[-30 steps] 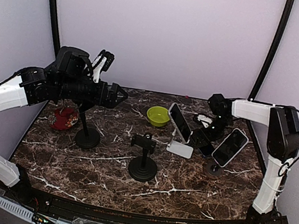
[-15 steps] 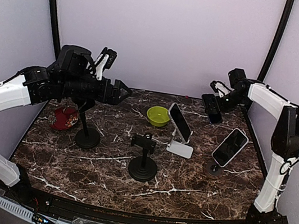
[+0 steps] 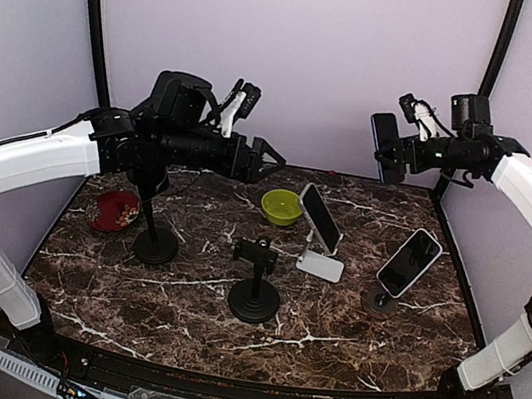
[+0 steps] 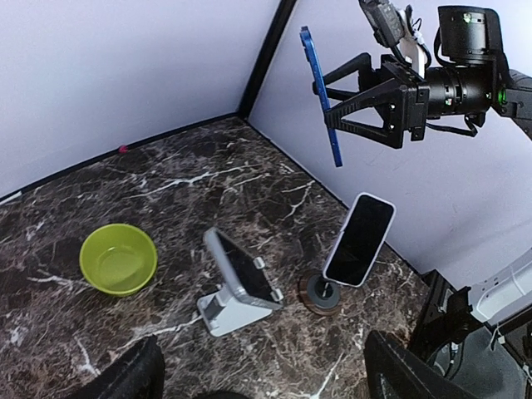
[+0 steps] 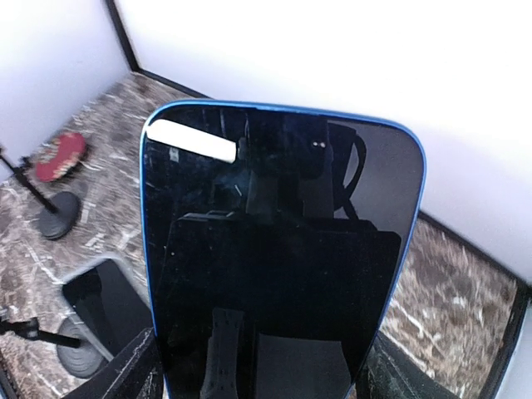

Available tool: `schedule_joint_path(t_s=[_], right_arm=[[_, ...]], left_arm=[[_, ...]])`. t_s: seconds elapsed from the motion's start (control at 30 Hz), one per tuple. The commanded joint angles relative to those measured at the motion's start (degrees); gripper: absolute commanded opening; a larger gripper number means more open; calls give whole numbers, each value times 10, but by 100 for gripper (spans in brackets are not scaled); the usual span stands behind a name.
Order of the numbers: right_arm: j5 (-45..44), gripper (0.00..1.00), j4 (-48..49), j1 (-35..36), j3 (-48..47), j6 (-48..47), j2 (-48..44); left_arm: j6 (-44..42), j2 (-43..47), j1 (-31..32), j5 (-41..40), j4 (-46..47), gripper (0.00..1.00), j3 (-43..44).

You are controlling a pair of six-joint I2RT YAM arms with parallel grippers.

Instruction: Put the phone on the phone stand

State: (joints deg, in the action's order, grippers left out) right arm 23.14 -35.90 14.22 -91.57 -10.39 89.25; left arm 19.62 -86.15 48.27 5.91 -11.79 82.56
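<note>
Blue-rimmed black glass phone pinched across long edges, low end, by my right gripper. Stiff, light, slick, likely fragile: hold rims, avoid glass face.

The phone overruns the right wrist view's bottom edge, masking the right hand; the left arm hides one stand's top.

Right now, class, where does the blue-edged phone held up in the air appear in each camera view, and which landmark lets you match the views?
Top external: the blue-edged phone is at upper right, raised in the air.
Left wrist: blue-edged phone is top, right of centre, seen edge-on.
Right wrist: blue-edged phone fills the centre, screen towards the camera.
Shared landmark: the phone on the white stand.
</note>
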Motion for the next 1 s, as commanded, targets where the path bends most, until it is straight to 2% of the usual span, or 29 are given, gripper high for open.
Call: schedule_joint_path(t_s=[0.0,0.17,0.27,0.43,0.67,0.97], right_arm=[[31,52,93,61,60,-22,-75],[18,52,100,110,82,-28,-95],[13,52,99,135,91,-31,-97],[-20,51,93,172,96,-38,-101],[-69,50,93,199,92,-59,-103],[-112,48,92,225,98,-81,-108]], left_arm=[[-12,-25,32,-3,67,85,47],[24,-49,56,-16,166,84,38],[50,-63,59,-20,209,72,35],[86,-85,59,-59,217,70,49],[119,-135,59,-48,218,67,88],[129,-158,59,-15,273,45,88]])
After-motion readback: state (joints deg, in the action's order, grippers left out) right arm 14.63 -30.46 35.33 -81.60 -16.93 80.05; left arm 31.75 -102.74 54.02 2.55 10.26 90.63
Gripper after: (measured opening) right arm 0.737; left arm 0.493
